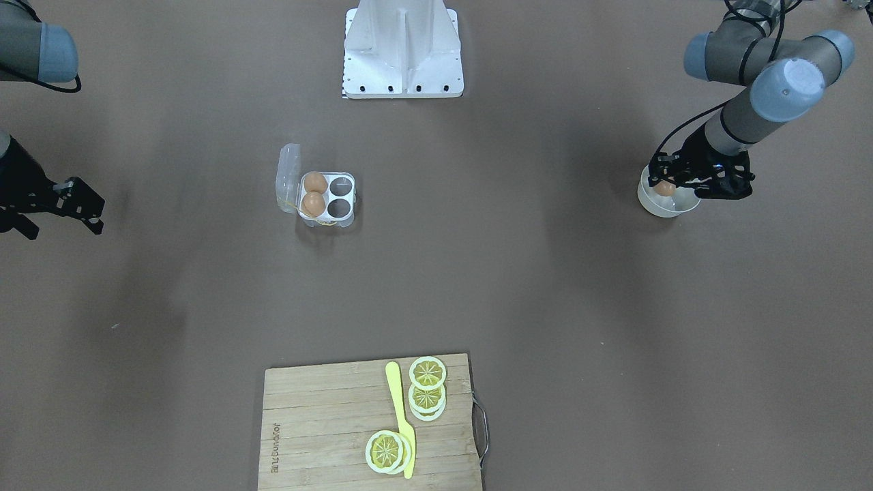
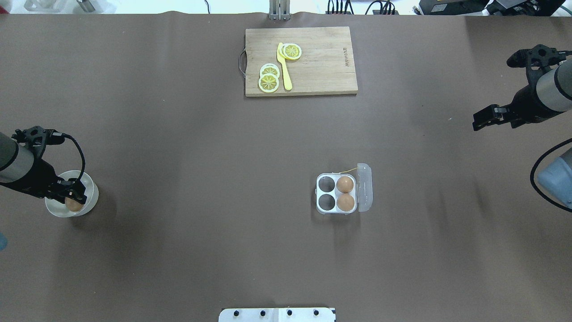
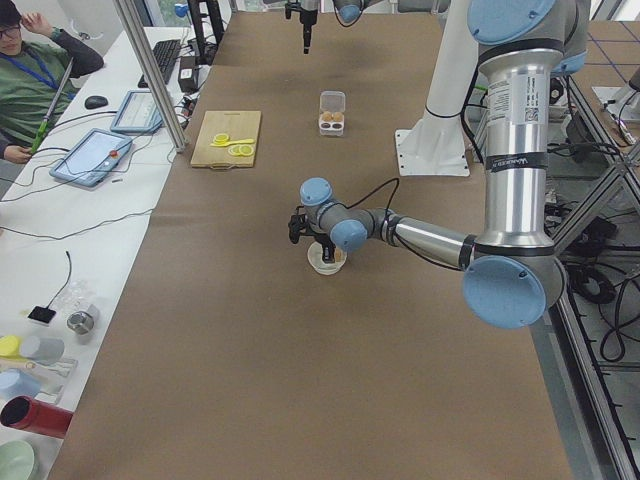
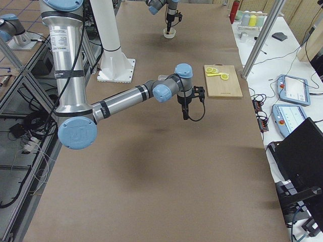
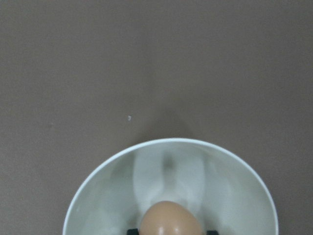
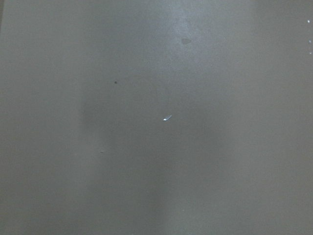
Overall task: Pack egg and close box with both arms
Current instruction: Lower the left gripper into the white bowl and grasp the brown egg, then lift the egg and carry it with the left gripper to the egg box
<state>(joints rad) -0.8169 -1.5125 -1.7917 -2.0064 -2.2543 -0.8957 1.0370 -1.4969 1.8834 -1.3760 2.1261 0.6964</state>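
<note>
The clear box [image 2: 336, 199] sits open on the table, its lid [image 2: 364, 188] folded out to the side. Two orange-brown eggs [image 2: 345, 184] fill the cells next to the lid; the other two cells are empty. It also shows in the front view [image 1: 339, 198]. My left gripper [image 2: 73, 197] reaches down into the white bowl [image 2: 91, 190], shut on a third egg [image 2: 73, 204]. The left wrist view shows this egg [image 5: 171, 219] low inside the bowl between the fingertips. My right gripper [image 1: 66, 230] hangs open and empty above bare table, far from the box.
A wooden cutting board [image 2: 321, 67] with lemon slices [image 2: 268, 82] and a yellow knife [image 2: 283, 67] lies at the table's far edge. The white mounting base [image 1: 404, 48] stands on the robot's side. The right wrist view shows only brown table.
</note>
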